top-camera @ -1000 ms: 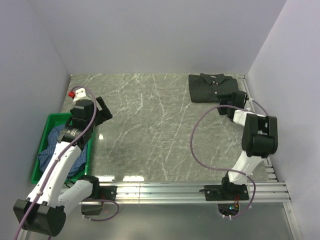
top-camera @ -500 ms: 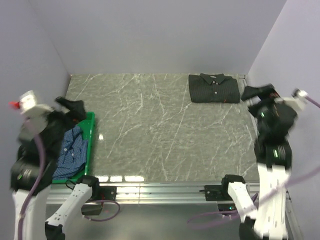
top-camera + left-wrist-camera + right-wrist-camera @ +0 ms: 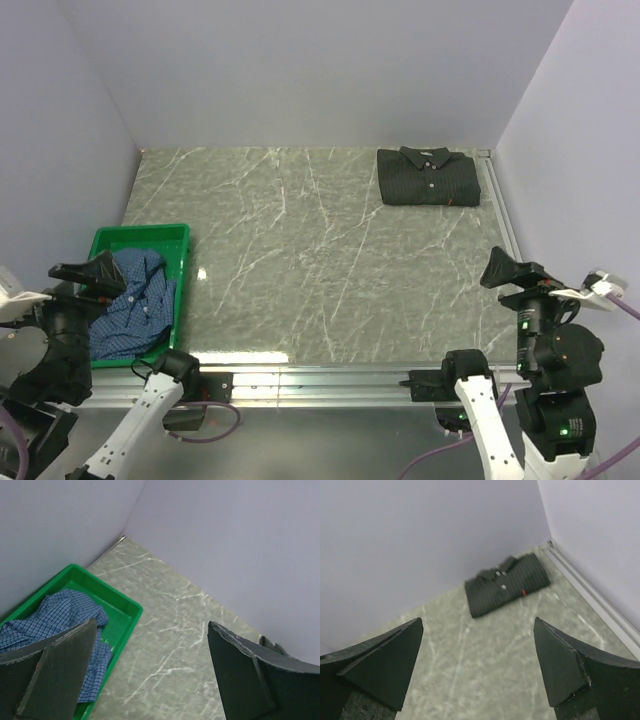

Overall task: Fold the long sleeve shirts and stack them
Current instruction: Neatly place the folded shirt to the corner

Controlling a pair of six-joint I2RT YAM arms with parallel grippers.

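The black pinstriped shirt (image 3: pixel 428 177) lies folded at the table's far right corner; it also shows in the right wrist view (image 3: pixel 506 584). The blue checked shirt (image 3: pixel 125 300) lies crumpled in the green crate (image 3: pixel 140 236) at the near left; it also shows in the left wrist view (image 3: pixel 50 620). My left gripper (image 3: pixel 88 272) is open and empty, pulled back high over the crate's near left. My right gripper (image 3: pixel 510 270) is open and empty, pulled back high at the near right edge.
Grey walls close in the marble table (image 3: pixel 310 260) on the left, back and right. A metal rail (image 3: pixel 330 380) runs along the near edge with both arm bases.
Both arms have drawn back from the table to the near corners. The left gripper left the crate; the right gripper left the black shirt. Both shirts lie where they were.
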